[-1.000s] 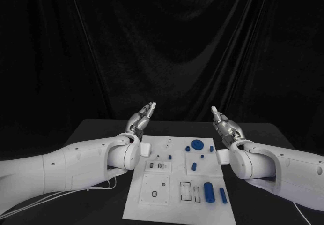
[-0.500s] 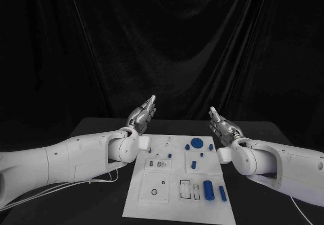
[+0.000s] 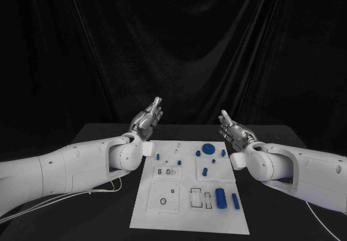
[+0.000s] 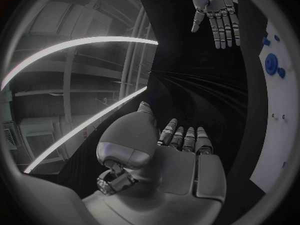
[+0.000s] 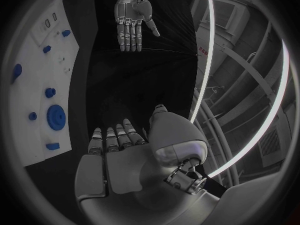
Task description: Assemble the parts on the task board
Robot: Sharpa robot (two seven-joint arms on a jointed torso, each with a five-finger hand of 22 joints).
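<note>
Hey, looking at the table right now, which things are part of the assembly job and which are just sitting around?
Part of the job:
task board
blue gear
blue cylinder
left hand, holding nothing
right hand, holding nothing

Just there:
black table
black curtain
white cables

no readable text, labels, or numbers
</note>
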